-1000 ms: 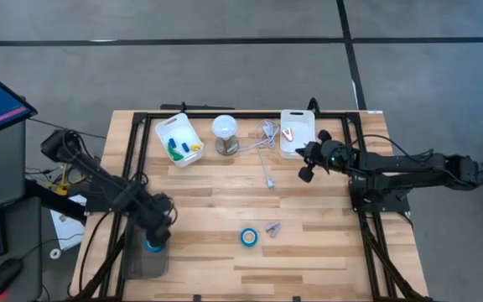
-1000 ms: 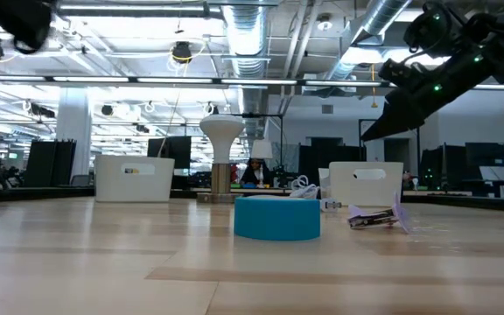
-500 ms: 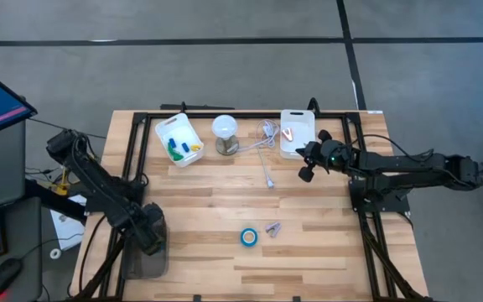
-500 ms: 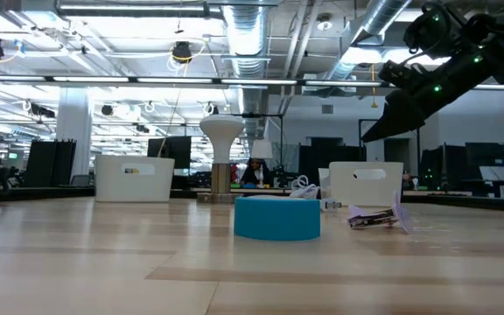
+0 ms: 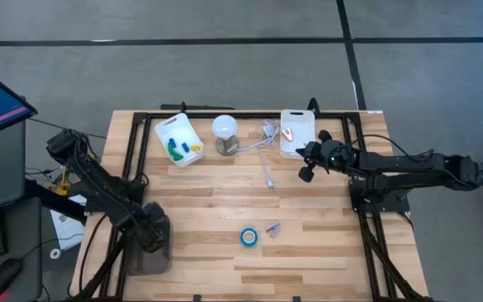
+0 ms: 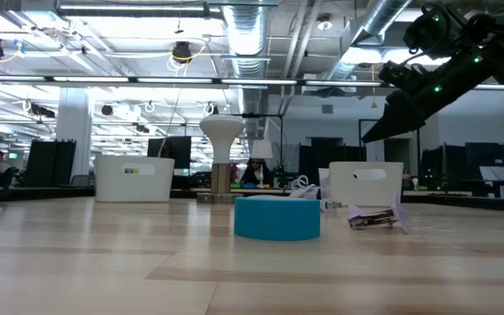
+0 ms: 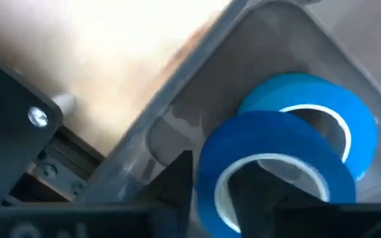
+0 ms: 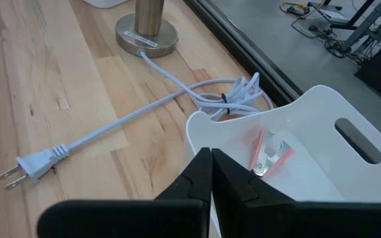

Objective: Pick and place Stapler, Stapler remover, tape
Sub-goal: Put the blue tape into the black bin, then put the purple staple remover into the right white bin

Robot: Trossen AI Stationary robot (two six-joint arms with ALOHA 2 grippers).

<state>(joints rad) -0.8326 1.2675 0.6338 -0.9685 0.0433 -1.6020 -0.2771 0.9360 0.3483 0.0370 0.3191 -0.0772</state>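
The left gripper [image 5: 153, 238], which a second ago carried a blue roll above the near edge of the grey bin [image 5: 137, 267], has since dropped down into that bin, and the roll has gone in with it. Two rolls of the tape now sit inside the bin: the nearer roll [image 7: 273, 168] overlaps the farther roll [image 7: 323, 109], which lies against the bin's wall. One dark finger [image 7: 176, 184] stands just outside the nearer roll's rim and another dark part shows in its centre hole, so the claw straddles the roll's wall; whether it pinches the roll or has let go I cannot tell. The third roll [image 5: 249, 236] lies flat on the wooden table [image 5: 309, 252], well away from the bin toward the right arm's side, with a small purplish clip-like piece [image 5: 272, 228] just beyond it. Far across the table from the bin stand a white tub [image 5: 178, 140] of small coloured things, a white lamp [image 5: 225, 134], a loose white cord [image 5: 267, 164] and a second white tub [image 5: 297, 132] holding a clear-and-pink item [image 8: 270, 153]. The right gripper [image 5: 306, 172] hangs beside that second tub, farthest from the bin, its claw pressed fully together on nothing.
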